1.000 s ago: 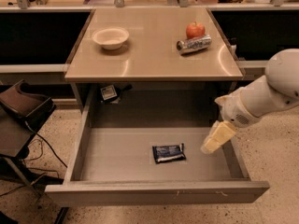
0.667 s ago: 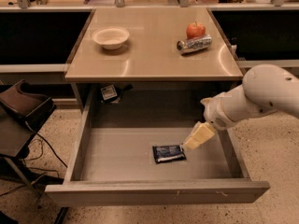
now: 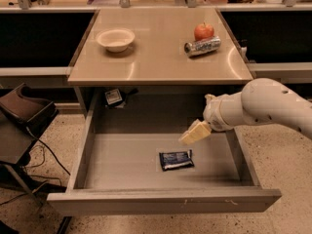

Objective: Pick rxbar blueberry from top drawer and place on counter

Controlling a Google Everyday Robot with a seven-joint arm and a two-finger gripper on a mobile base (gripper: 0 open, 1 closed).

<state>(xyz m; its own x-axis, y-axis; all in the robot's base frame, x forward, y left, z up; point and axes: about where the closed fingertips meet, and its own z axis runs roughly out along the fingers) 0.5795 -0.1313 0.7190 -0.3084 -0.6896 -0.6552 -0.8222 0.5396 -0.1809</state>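
The gripper (image 3: 195,132) shows only as one pale, wedge-shaped tip at the end of the white arm (image 3: 263,106). From where I stand I cannot tell whether it is released or clenched. The arm itself runs off the right edge, so whatever carries it is out of sight.

The back of the drawer (image 3: 161,201) lies in shadow under the counter (image 3: 161,62). Near the left rear corner there is a small dark thing with a white label (image 3: 113,97), and I cannot make out what it is. On the far left a dark box-like seat or bin (image 3: 24,112) is cut off by the edge. Black cables (image 3: 46,155) trail beside it over the speckled floor (image 3: 287,165).

The snack bar (image 3: 176,160) lies flat on the drawer's bare bottom, a little right of the middle and towards the front. Its wrapper is dark blue with pale lettering too small to read. The drawer is pulled well out. The gripper hangs over it, above and just right of the bar, apart from it, slanting down and left. The arm's wrist sits close by the drawer's right wall.

On the counter a cream bowl (image 3: 115,39) stands at the left. A red apple (image 3: 204,31) sits at the right. A silver can (image 3: 202,46) lies on its side just in front of the apple.
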